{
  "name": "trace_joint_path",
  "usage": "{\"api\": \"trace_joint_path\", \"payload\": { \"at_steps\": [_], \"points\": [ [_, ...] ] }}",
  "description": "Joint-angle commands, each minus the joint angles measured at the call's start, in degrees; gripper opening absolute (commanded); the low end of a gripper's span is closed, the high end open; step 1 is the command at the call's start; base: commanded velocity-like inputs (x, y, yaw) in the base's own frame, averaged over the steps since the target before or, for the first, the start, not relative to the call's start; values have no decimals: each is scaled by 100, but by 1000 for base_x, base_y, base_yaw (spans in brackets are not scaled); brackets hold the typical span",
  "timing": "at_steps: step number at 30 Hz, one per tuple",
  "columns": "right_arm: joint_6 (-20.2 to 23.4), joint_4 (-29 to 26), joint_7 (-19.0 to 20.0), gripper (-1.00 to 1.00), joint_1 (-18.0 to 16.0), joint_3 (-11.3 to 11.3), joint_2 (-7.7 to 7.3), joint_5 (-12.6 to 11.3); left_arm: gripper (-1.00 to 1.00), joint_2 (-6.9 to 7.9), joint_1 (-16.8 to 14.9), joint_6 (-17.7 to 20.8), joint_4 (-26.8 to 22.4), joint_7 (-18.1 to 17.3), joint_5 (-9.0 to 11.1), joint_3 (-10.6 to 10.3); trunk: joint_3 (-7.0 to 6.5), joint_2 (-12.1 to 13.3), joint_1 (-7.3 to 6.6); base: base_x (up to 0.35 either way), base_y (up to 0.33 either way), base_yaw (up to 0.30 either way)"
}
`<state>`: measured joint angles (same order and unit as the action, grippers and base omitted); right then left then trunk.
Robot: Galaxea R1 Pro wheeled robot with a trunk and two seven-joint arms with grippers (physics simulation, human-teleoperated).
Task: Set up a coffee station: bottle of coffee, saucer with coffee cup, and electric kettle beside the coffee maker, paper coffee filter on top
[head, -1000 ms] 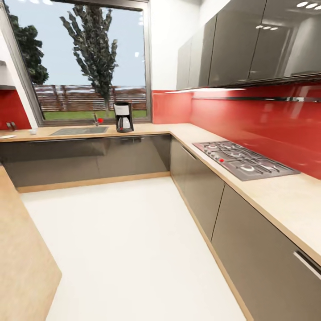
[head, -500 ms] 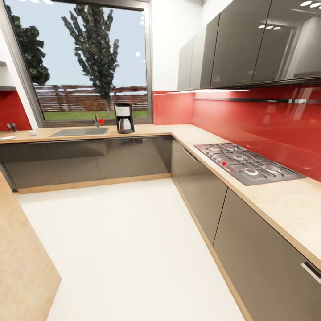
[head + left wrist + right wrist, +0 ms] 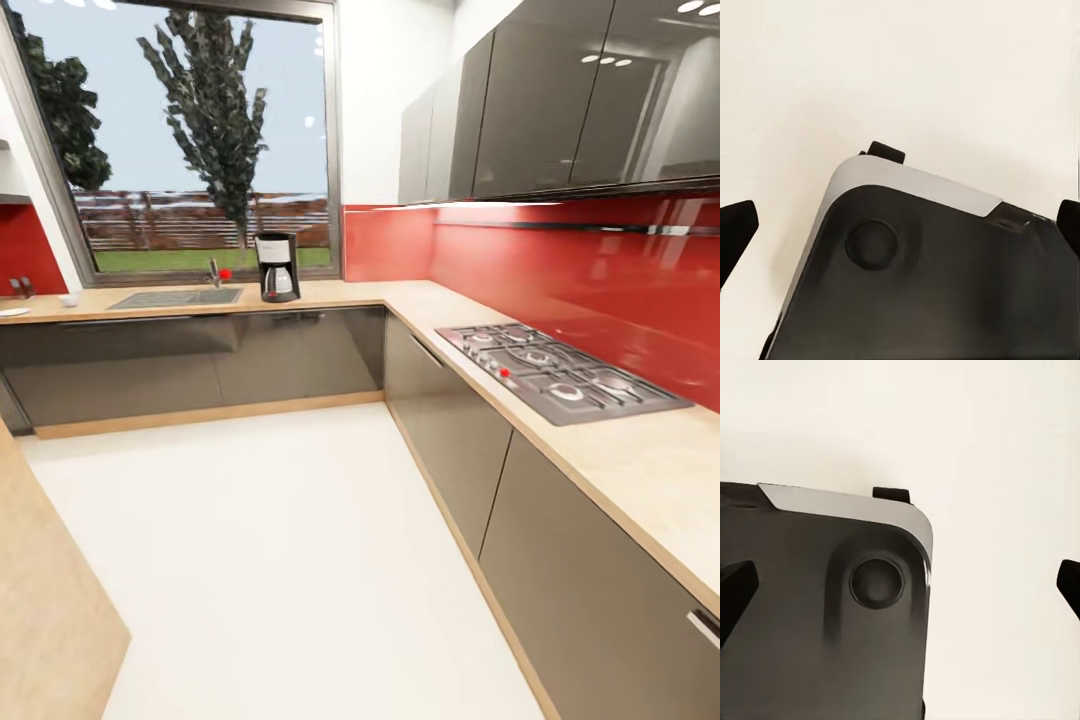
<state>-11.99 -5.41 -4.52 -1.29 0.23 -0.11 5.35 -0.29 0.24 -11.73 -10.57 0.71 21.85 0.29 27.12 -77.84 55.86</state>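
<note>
The coffee maker stands on the far countertop before the window, beside the sink. At the far left, a small white cup-like thing and plate edge are hard to make out. Left hand and right hand gape open, fingertips cropped, above the robot's base.

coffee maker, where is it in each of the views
Head view: the coffee maker stands on the far countertop under the window, right of the sink.
Left wrist view: not in it.
Right wrist view: not in it.
Shared landmark: the white floor.
</note>
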Motion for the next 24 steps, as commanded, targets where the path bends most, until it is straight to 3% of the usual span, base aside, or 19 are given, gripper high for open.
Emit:
{"api": "trace_joint_path", "payload": {
  "at_steps": [1, 4, 8, 24],
  "points": [
    [-12, 5, -31, 100, -3, 0, 1, 54, 100, -11, 3, -13, -8, -13, -107, -53, 5, -2, 1, 150, -2, 0],
    [-26, 5, -35, 100, -3, -8, -4, 45, 100, -27, 3, -61, -11, -46, -497, -208, 5, -2, 1, 243, 12, 0],
    [-52, 5, -39, 100, -3, -3, 2, 50, 100, -37, 3, -64, -7, -109, -665, -260, 5, -2, 1, 274, 81, 0],
    [-154, 5, -81, 100, -3, -15, -5, 35, 100, -41, 3, -85, 2, -90, -646, -233, 5, -2, 1, 335, 65, 0]
  ]
}}
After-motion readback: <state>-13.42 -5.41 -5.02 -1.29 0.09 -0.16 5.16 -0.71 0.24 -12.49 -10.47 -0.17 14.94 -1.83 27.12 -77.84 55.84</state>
